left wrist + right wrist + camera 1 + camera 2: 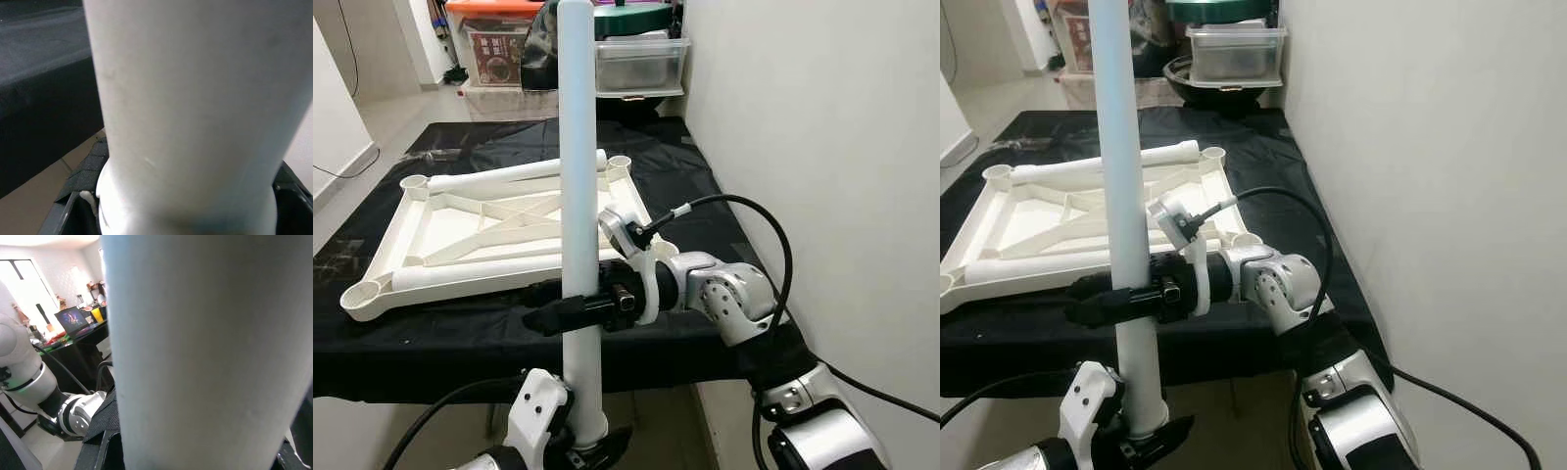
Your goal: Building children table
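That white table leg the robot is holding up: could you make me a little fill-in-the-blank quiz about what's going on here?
1. The white table leg is held ____, not lying flat.
2. The right end effector grips the leg above the ____ end effector.
3. The upside-down white tabletop lies on a ____ cloth.
4. The clear plastic bin stands at the table's ____ end.

Missing words: upright; left; black; far

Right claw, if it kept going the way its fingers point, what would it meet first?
The right claw is already shut on the upright white table leg. It points toward the robot's left; beyond the leg, the way looks free, though depth is unclear.
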Tool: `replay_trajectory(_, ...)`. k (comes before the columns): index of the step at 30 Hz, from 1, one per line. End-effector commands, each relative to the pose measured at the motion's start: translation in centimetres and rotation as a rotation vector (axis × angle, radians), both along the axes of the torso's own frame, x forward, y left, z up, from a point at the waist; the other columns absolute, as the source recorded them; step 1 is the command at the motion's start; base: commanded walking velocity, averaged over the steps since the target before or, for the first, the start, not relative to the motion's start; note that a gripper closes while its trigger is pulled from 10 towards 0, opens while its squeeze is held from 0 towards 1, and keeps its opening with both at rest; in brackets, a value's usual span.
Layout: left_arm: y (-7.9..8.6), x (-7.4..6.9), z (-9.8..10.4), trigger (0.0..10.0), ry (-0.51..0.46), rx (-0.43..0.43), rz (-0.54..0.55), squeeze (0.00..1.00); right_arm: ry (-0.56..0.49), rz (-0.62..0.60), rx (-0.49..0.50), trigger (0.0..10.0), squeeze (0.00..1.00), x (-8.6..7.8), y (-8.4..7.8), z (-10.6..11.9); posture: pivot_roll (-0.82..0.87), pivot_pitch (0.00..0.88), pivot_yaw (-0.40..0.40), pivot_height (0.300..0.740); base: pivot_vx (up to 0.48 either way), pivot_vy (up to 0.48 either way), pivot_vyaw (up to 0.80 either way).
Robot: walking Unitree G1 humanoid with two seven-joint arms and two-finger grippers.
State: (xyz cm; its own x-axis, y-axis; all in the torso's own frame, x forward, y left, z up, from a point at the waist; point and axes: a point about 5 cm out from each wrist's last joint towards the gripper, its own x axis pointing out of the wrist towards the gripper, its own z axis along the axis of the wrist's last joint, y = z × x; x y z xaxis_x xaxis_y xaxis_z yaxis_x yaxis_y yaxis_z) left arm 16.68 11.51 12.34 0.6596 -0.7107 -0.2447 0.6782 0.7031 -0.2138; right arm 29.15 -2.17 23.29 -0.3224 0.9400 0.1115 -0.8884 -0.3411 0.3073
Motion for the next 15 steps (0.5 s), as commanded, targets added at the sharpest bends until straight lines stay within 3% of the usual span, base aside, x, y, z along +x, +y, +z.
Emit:
replay_trajectory(1, -0.1, -0.3, -0.6, 10.0, 0.046, 0.008, -0.020, 0.00, -0.020, 0.030, 0.023, 0.0, 0.00, -0.4, 0.4, 0.6, 0.04, 0.070, -0.014, 0.740, 0.000, 0.000, 0.00)
replay_trajectory(3, -0.1, -0.2, -0.7, 10.0, 0.058, 0.003, -0.009, 0.00, -0.020, 0.028, 0.022, 0.0, 0.00, -0.4, 0.4, 0.6, 0.04, 0.070, -0.014, 0.740, 0.000, 0.000, 0.00)
replay_trajectory(4, -0.2, -0.2, -0.7, 10.0, 0.066, 0.000, -0.004, 0.75, -0.020, 0.025, 0.023, 0.0, 0.00, -0.4, 0.4, 0.6, 0.04, 0.070, -0.014, 0.740, 0.000, 0.000, 0.00)
replay_trajectory(5, -0.3, -0.2, -0.7, 10.0, 0.073, -0.007, -0.014, 1.00, -0.019, 0.023, 0.024, 0.0, 0.00, -0.4, 0.3, 0.6, 0.04, 0.070, -0.014, 0.740, 0.000, 0.000, 0.00)
replay_trajectory(13, -0.4, -0.3, -0.7, 10.0, 0.058, 0.009, -0.008, 1.00, -0.029, -0.005, 0.033, 0.0, 0.00, 0.1, -0.1, 0.8, 0.04, 0.067, -0.011, 0.740, 0.000, 0.000, 0.00)
replay_trajectory(14, -0.4, -0.4, -0.8, 10.0, 0.062, 0.006, -0.012, 0.44, -0.036, -0.016, 0.036, 0.0, 0.00, 0.3, -0.2, 1.0, 0.04, 0.067, -0.011, 0.740, 0.000, 0.000, 0.00)
replay_trajectory(15, -0.3, -0.4, -0.9, 10.0, 0.065, 0.012, 0.000, 0.00, -0.050, -0.046, 0.042, 0.0, 0.00, 0.8, -0.5, 1.3, 0.04, 0.060, -0.014, 0.740, 0.000, 0.000, 0.00)
